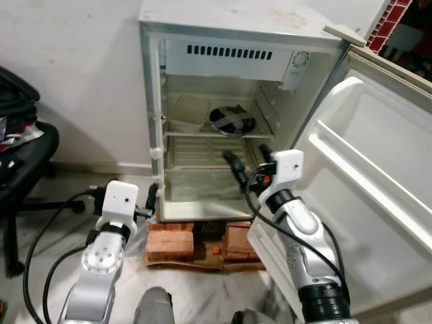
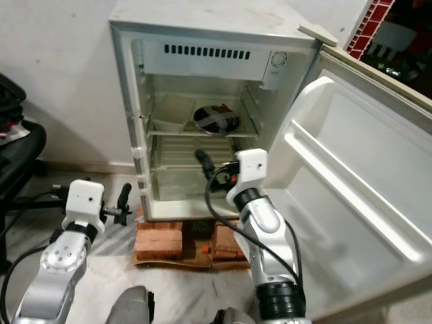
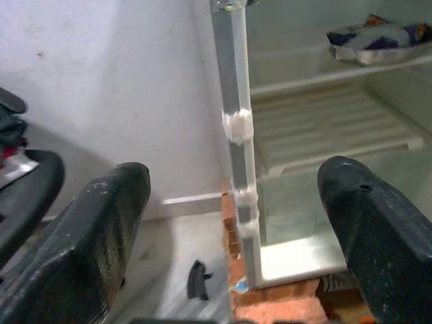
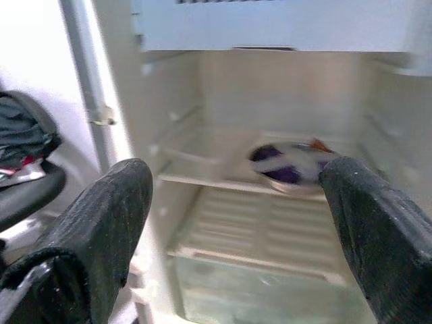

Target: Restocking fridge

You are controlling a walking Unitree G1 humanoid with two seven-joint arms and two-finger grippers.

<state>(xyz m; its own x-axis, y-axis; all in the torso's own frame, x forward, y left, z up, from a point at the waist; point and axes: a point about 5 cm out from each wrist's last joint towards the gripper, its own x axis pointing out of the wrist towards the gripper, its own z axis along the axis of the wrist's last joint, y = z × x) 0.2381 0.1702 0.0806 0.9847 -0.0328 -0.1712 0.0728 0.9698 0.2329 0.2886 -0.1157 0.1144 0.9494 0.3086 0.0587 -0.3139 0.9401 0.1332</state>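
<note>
**Fridge restock: two items shelved, both pincers empty**

Fridge [image 1: 223, 40]: small white unit, upper centre of the head view, raised on bricks [image 1: 172, 243]. Door [image 1: 378, 175] swung fully open toward the right of the frame; its inner racks look bare.

Bowl [image 1: 231, 119]: dark, with something pale across it, on the upper shelf [image 1: 196, 129] toward the right, centre of the frame. In the right wrist view it appears blurred, so its contents cannot be told.

Lower shelf [image 1: 202, 155] and bottom compartment: nothing seen on them.

Progress, as judged: two items are in place; most of the fridge is unfilled, and no further stock is visible near the robot. Much of the restocking appears left to do.

Right pincer [image 1: 250, 162]: centre of the frame, just in front of the fridge mouth at lower-shelf height, pointed inward. Fingers [image 4: 101, 223] spread wide apart, gripping nothing and touching nothing.

Left pincer [image 2: 123, 202]: lower left of the frame, low by the fridge's left front edge, near the bricks. Fingers [image 3: 101, 229] also spread wide, nothing between them.

Chair [image 1: 23, 162]: black, left edge of the frame, well apart from the fridge.
</note>
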